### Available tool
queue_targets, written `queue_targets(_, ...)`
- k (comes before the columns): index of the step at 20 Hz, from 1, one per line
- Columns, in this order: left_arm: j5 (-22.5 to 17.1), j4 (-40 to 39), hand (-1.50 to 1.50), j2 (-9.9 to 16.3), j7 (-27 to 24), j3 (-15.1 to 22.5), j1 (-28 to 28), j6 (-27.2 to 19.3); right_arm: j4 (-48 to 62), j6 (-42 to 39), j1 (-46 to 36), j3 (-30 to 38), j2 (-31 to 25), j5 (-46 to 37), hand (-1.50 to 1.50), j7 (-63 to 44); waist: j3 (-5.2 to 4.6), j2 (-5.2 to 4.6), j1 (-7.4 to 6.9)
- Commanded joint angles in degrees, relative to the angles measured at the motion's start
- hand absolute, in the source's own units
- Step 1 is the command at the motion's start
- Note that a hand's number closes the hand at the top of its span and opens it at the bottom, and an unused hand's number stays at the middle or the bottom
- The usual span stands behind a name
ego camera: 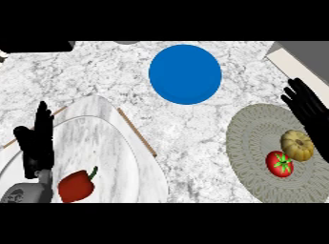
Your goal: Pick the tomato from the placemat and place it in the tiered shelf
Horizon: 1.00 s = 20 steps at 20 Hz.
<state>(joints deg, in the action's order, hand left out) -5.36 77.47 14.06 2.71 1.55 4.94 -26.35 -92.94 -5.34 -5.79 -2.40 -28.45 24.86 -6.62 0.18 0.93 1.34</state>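
1. The right hand (314, 125) hangs over the right side of the round grey placemat (255, 143), fingers straight and spread, pointing toward the far end of the counter. It holds nothing.
2. The tomato (280, 163) lies on the placemat just inward of the right hand's palm and a little nearer the robot than the fingertips. It is red with a green stalk star on top, and the hand is not closed round it.
3. A small yellowish pumpkin (297, 145) sits touching or almost touching the tomato, on its far side, right against the inner edge of the right hand. Whether the hand actually touches it cannot be told.
4. A blue plate (185, 74) lies on the marble counter (96, 71), beyond and to the inner side of the right hand's fingertips, well apart from the placemat.
5. The left hand (37, 140) stands at the left side of the view, open, fingers straight and pointing up, with nothing in it.
6. Under and around the left hand is the tiered shelf (135, 157), pale marble tiers with a thin wooden rail along the inner edge.
7. A red bell pepper (77, 185) lies on the shelf, just to the inner side of the left wrist and nearer the robot than the fingers.
8. The tomato is well apart from the shelf, with bare counter between them.
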Motion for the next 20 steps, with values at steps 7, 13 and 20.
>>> queue_targets(7, -4.7, 6.4, 0.0, 3.0, 3.6, 3.9, 7.4, 13.6, 8.0, -2.0, -6.3, 11.3, -17.0, -14.3, 1.5, 8.7, -0.46, -1.51, -0.49)
queue_targets(13, -7.6, 7.7, 0.0, 4.7, 8.3, 2.2, 10.8, 16.8, 22.0, -26.7, -6.7, 16.6, -8.6, 14.7, -1.5, 12.6, -0.05, -1.0, -1.29)
queue_targets(20, -8.6, 5.9, 0.0, 5.4, 7.2, 0.3, 10.0, 19.4, 20.6, -39.0, -9.9, 14.9, -20.8, 12.1, -1.5, 7.2, -0.26, -1.01, -1.09)
